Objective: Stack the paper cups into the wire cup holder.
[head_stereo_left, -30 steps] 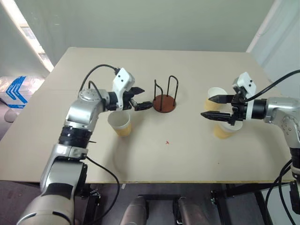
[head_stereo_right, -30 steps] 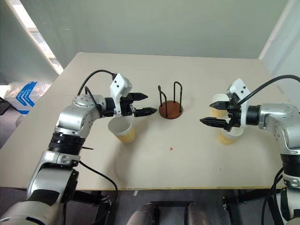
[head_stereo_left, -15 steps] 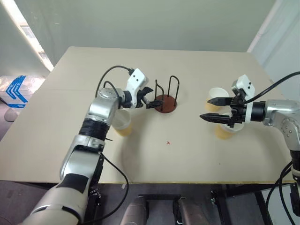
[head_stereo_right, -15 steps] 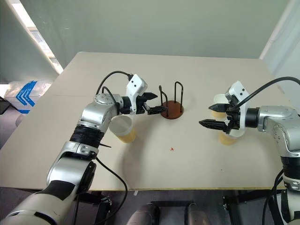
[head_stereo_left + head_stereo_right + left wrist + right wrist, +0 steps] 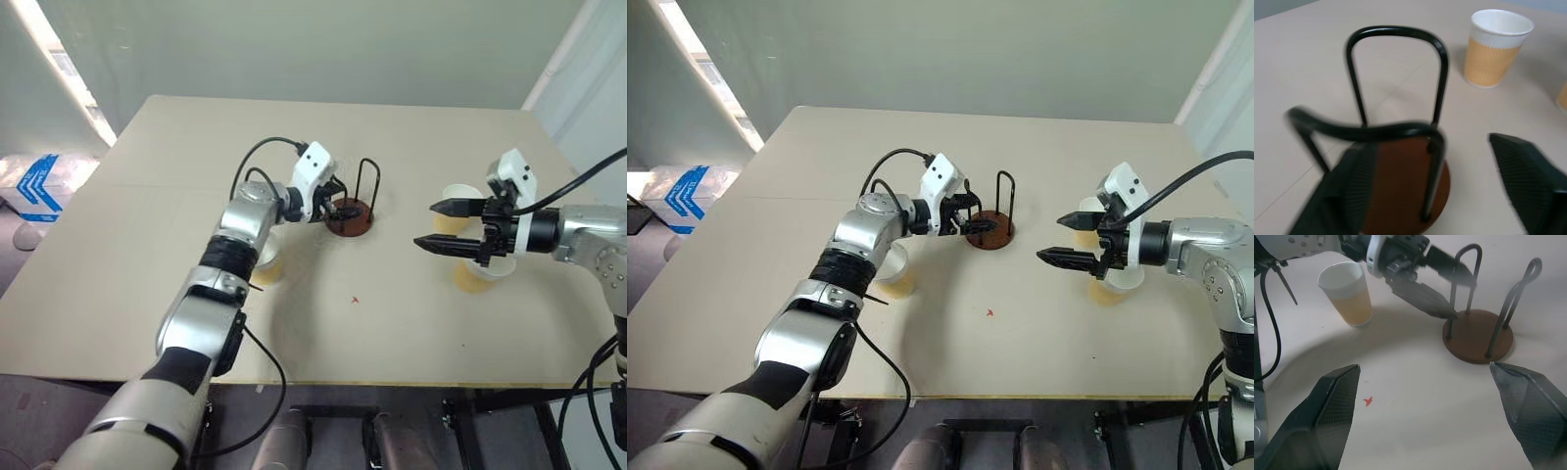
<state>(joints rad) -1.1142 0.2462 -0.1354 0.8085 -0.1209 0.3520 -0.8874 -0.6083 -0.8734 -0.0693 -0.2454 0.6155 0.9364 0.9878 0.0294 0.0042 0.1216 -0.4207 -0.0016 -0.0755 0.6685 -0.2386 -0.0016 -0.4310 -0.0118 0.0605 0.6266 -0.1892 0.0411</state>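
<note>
Wire cup holder (image 5: 349, 208) near table (image 5: 147, 245) centre, slightly far side: reddish-brown disc, two black wire loops upright, nothing stacked in it

Three paper cups, all upright, all empty as far as visible: one cup (image 5: 265, 266) left of the holder, mostly hidden behind the left forearm in the head views; two on the right, far right cup (image 5: 453, 204) and near right cup (image 5: 477, 274), both partly hidden behind the right gripper

Left gripper (image 5: 343, 207) at the holder's left wire loop, fingers partly spread, one on either side of the loop's wires; contact with wire not clear, nothing pinched for sure

Right gripper (image 5: 443, 225) raised above the table just left of the two right cups, pointing left toward the holder, fingers spread wide, holding nothing

Left wrist view: near loop (image 5: 1371, 132) blurred between the two fingers, far loop (image 5: 1396, 73) behind it, disc bare, far right cup seen whole with white inside and tan wall

Right wrist view: left cup seen whole and open-topped, left gripper's fingers at one loop, small red mark (image 5: 1368, 401) on the table near the middle

Blue and white bag (image 5: 34, 181) on the floor beyond the table's left edge
</note>
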